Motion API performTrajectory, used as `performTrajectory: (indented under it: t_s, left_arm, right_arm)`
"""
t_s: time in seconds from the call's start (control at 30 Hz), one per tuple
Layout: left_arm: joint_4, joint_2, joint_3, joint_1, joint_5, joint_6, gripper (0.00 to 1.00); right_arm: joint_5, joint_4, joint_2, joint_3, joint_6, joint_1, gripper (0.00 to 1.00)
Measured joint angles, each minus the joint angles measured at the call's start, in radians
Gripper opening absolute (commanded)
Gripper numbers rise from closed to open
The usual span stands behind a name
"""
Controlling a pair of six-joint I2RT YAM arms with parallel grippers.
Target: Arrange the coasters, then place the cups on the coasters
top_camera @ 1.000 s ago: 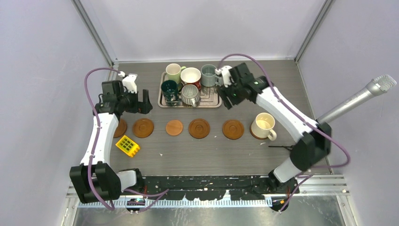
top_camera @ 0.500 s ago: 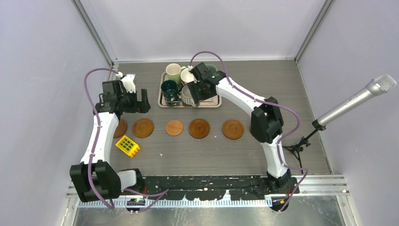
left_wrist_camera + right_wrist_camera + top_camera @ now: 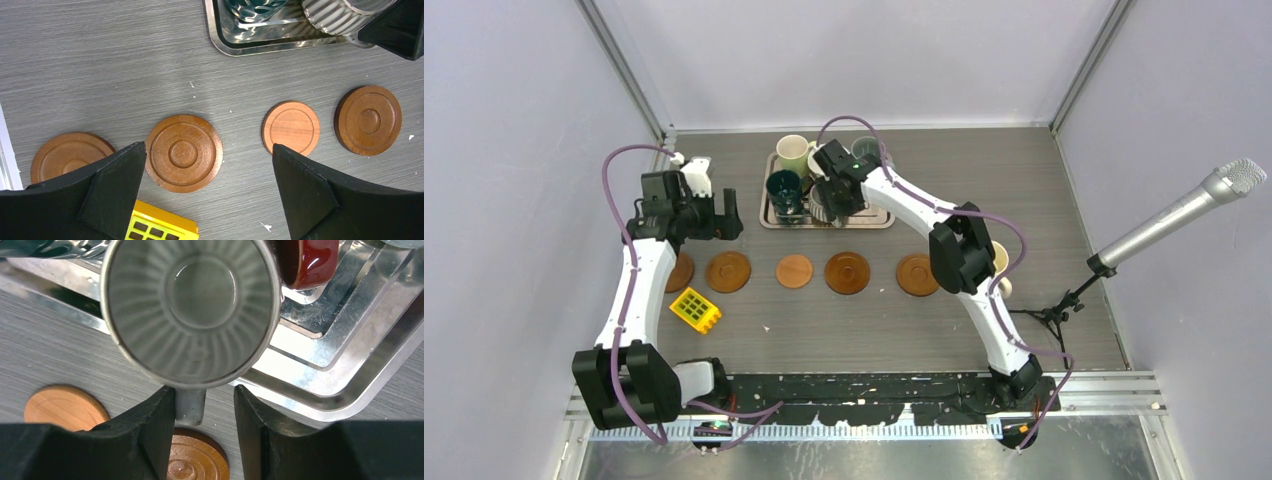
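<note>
Five brown coasters (image 3: pixel 847 272) lie in a row in front of the silver tray (image 3: pixel 879 219). A cream cup (image 3: pixel 1001 260) stands at the row's right end, half hidden by my right arm. On the tray are the pale green cup (image 3: pixel 796 152), the dark green cup (image 3: pixel 784 189), the red cup (image 3: pixel 305 260), the grey-blue cup (image 3: pixel 865 148) and the ribbed grey-white cup (image 3: pixel 190 310). My right gripper (image 3: pixel 204 390) straddles the ribbed cup's handle (image 3: pixel 190 406): the left finger touches it and a gap shows on the right. My left gripper (image 3: pixel 206 146) hangs open above bare table near the left coasters (image 3: pixel 184 152).
A yellow grid block (image 3: pixel 695 309) lies near the left coasters. A microphone (image 3: pixel 1174 213) on a stand leans in from the right. Purple walls close in the table on three sides.
My right arm swung left from the grey-blue cup to the ribbed cup, and its jaws narrowed round the handle. The left arm has not moved.
</note>
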Motion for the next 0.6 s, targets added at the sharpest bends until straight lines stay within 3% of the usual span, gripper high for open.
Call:
performTrajectory:
  t_s: [0.2,0.37,0.47,0.6]
  left_arm:
    - [0.008,0.0,0.0,0.0,-0.008,0.0,1.0]
    - [0.014,0.0,-0.001,0.0,-0.016,0.0,1.0]
    - [0.015,0.0,-0.001,0.0,-0.019,0.0,1.0]
    - [0.016,0.0,-0.002,0.0,-0.019,0.0,1.0]
  right_arm:
    - [0.019,-0.014,0.038,0.028,0.006,0.0,0.4]
    - [0.015,-0.019,0.046,0.033,0.004,0.001,0.2]
    - [0.006,-0.019,0.046,0.033,0.002,-0.002,0.03]
    - [-0.009,-0.019,0.045,0.03,-0.01,-0.008,0.0]
